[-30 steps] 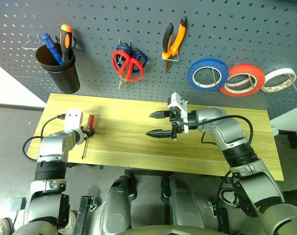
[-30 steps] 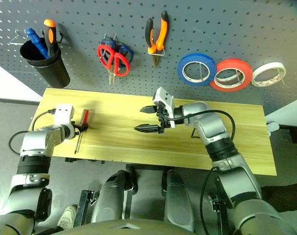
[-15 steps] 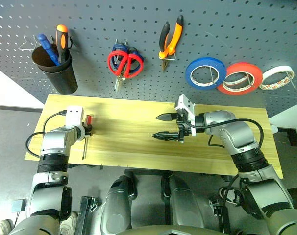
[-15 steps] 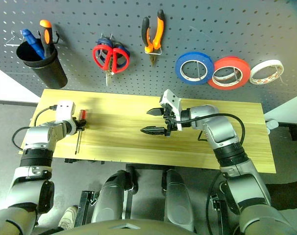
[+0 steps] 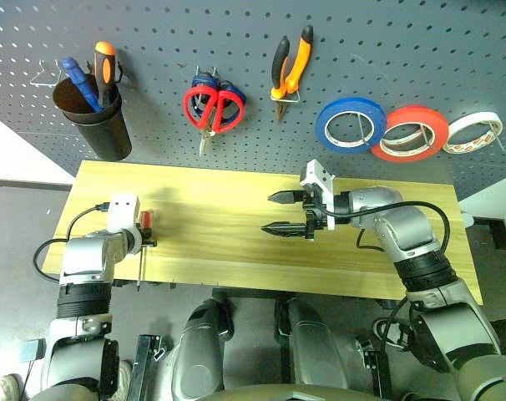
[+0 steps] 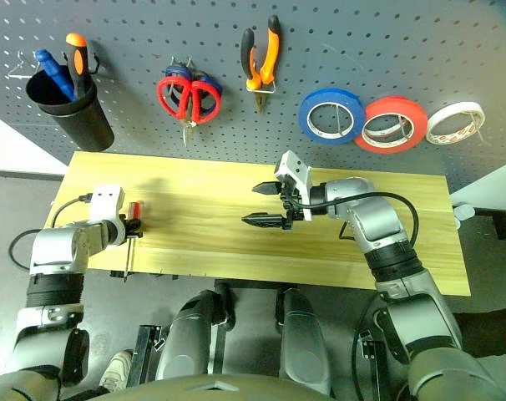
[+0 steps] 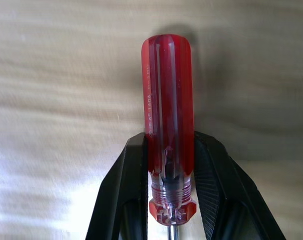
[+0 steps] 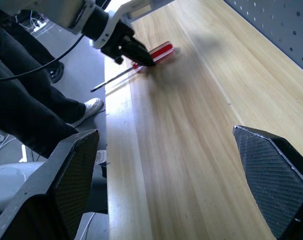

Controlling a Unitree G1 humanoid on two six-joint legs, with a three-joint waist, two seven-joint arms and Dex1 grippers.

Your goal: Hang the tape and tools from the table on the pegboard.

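Yellow wood table (image 5: 220, 242) below dark grey pegboard (image 5: 403, 50).

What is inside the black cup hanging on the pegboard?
The black cup on the pegboard holds two screwdrivers standing handle-up: a blue-handled one and an orange-and-black-handled one. Their shafts and tips are hidden by the cup wall, as is anything lower inside.

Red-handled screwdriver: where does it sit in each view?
Left eye: screwdriver at the table's left end, in the left hand.
Right eye: same left end.
Left wrist: centre, handle upright between the fingers.
Right wrist: upper middle, by the table edge.
Shared landmark: the table's light wood.
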